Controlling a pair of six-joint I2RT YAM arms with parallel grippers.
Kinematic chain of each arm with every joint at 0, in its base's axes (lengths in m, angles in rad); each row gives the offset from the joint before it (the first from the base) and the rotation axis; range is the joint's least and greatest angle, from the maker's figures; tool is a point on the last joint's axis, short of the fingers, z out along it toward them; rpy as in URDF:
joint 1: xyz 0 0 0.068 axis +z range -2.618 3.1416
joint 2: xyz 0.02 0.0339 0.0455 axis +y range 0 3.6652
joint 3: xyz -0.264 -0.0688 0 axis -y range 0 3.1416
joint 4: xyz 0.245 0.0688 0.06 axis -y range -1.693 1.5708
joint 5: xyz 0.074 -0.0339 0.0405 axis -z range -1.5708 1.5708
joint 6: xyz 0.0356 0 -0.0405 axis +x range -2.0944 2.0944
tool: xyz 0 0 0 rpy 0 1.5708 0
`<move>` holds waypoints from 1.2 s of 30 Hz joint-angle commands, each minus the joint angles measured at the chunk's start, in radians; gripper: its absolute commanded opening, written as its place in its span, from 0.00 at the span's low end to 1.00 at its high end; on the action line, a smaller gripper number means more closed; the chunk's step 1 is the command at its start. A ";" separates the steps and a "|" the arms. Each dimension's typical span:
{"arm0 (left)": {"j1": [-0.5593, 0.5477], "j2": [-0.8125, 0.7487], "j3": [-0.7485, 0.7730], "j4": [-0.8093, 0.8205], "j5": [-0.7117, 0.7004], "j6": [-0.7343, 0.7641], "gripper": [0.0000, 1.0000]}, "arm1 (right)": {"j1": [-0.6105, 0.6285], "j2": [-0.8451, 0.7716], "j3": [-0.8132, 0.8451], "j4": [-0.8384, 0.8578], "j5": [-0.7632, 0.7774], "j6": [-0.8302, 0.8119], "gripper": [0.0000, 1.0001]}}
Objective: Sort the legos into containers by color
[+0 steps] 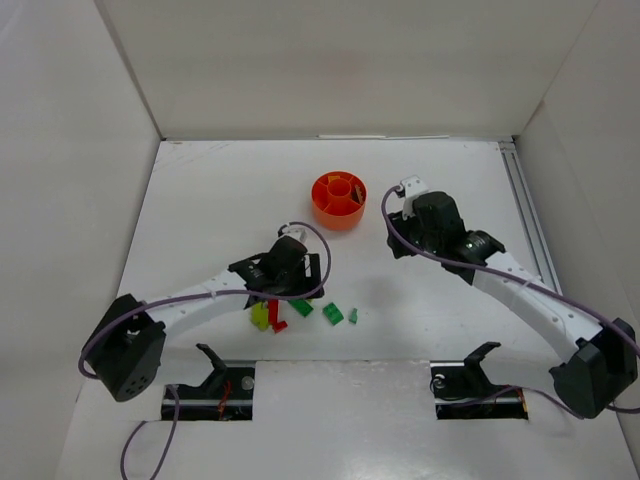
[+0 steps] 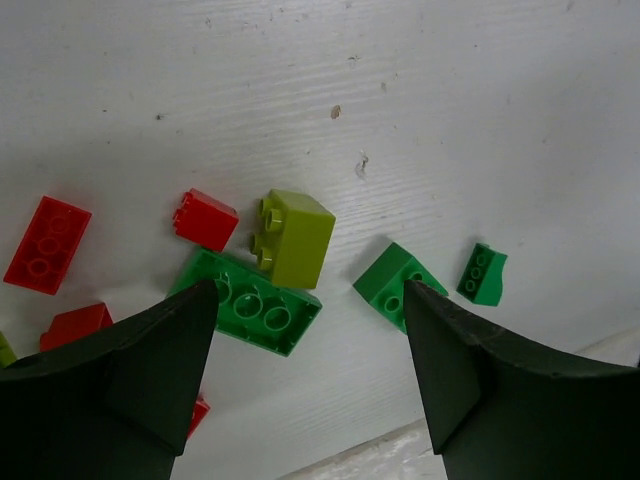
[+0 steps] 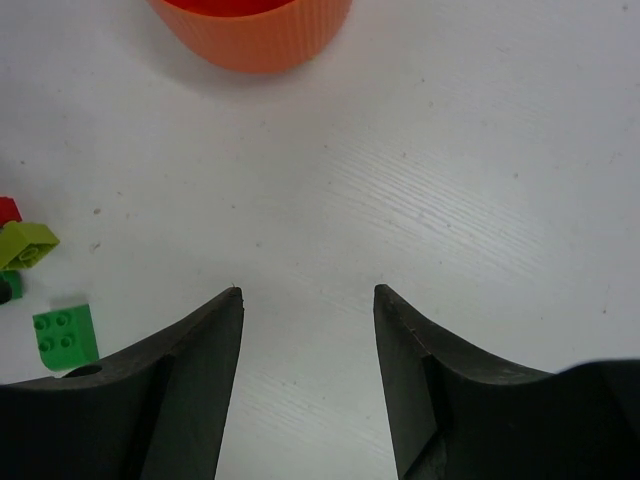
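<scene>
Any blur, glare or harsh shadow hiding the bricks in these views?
Top external: flat even light, no glare; bricks small, some shaded beneath the left gripper. Left wrist: bricks sharp, dark fingers featureless. Right wrist: orange dish crisp but cropped at the top.

Left pincer (image 2: 310, 292), right pincer (image 3: 308, 290): both agape.

The place is a robotics lab test cell: a bare white tabletop (image 1: 230, 200) is boxed in by plain white panels (image 1: 340, 70) standing at its left, far and right edges. Two robot arms, the left arm (image 1: 190, 305) and the right arm (image 1: 530, 295), are mounted at its near edge beside black brackets (image 1: 213, 370). Purple cables (image 1: 384, 215) loop off them, and a metal rail (image 1: 528, 215) runs along the right edge.
</scene>
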 commanded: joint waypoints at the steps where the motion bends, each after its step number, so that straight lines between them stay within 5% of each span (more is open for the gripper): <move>1: -0.036 0.056 0.076 0.020 -0.058 0.025 0.71 | 0.009 -0.055 -0.009 -0.011 0.057 0.030 0.60; 13: -0.110 0.207 0.159 -0.029 -0.116 0.034 0.42 | -0.044 -0.076 -0.018 -0.039 0.066 0.021 0.60; 29: -0.110 0.250 0.210 -0.068 -0.154 0.014 0.47 | -0.064 -0.085 -0.027 -0.039 0.057 0.011 0.60; 36: -0.120 0.282 0.232 -0.088 -0.164 0.014 0.40 | -0.082 -0.085 -0.027 -0.039 0.057 0.011 0.60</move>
